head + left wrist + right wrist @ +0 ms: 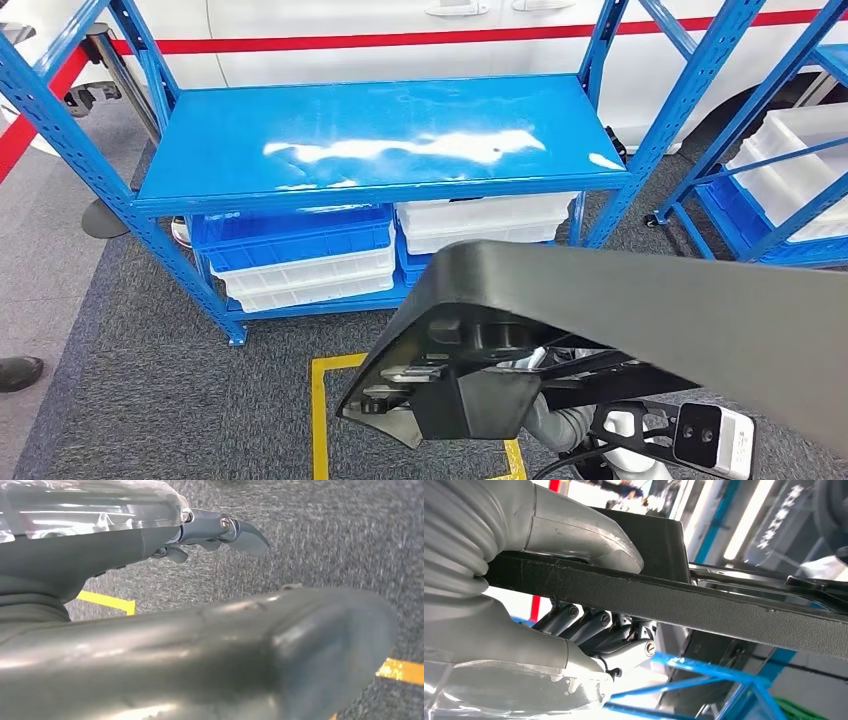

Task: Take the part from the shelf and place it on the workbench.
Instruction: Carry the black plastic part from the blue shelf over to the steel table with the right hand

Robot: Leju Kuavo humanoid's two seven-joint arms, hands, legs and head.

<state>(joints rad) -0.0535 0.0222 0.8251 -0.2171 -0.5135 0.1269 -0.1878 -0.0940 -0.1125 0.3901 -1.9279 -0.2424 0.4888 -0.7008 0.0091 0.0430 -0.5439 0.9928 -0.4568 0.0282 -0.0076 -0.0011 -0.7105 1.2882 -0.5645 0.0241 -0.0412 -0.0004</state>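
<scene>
The blue shelf (380, 140) has a bare top. Under it sit white bins (310, 275) and two blue bins (290, 240); what is inside them is hidden. The big black part (620, 310) fills the lower right of the head view. The right wrist view shows the right hand (574, 605) gripping the part's edge, thumb above, fingers below. The left wrist view shows the left hand (210, 532) over grey carpet (325, 535), the part close below it; it holds nothing.

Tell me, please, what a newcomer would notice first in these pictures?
First the big black part, which crosses the lower right of the head view; the right hand grips its edge. Behind it stands a blue shelf with a bare, shiny top and white bins below it.
</scene>
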